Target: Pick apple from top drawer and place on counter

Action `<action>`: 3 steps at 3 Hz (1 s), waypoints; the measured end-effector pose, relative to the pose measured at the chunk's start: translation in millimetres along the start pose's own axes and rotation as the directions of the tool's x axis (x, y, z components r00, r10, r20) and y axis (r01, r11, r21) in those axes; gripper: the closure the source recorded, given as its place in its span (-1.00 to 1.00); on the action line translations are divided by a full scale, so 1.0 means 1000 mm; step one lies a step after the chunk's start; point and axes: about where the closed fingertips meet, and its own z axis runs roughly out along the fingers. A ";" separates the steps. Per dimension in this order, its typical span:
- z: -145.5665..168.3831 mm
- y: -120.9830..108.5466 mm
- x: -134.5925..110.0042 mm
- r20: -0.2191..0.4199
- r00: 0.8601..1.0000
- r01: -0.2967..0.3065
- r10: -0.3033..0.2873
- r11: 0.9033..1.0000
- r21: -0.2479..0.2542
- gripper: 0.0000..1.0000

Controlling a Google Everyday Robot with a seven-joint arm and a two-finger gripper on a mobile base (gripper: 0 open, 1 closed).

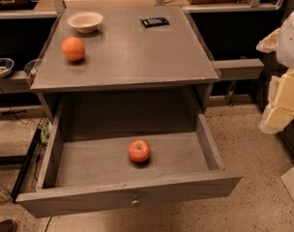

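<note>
The apple (139, 151) is small, red-orange and shiny. It lies upright near the middle of the top drawer (132, 193), which is pulled fully out with its metal pull at the front centre. The counter (137, 57) is the flat grey cabinet top above and behind the drawer. My gripper (281, 103) shows as white and pale yellow parts at the right edge of the camera view. It is well to the right of the drawer, raised above the floor and apart from the apple. It holds nothing that I can see.
On the counter stand a plain orange fruit (73, 49) at the left, a cream bowl (85, 21) at the back left and a small dark flat object (154, 21) at the back. A narrow grey side shelf (239, 67) sticks out on the right. A patterned bowl (1, 66) sits at the far left.
</note>
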 end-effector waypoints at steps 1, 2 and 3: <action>0.000 0.000 0.000 0.000 1.000 0.000 0.000 1.000 0.000 -1.00; 0.002 -0.006 -0.005 0.001 1.000 0.026 -0.026 1.000 0.017 -1.00; 0.015 -0.021 -0.012 0.001 0.998 0.059 -0.059 0.998 0.011 -1.00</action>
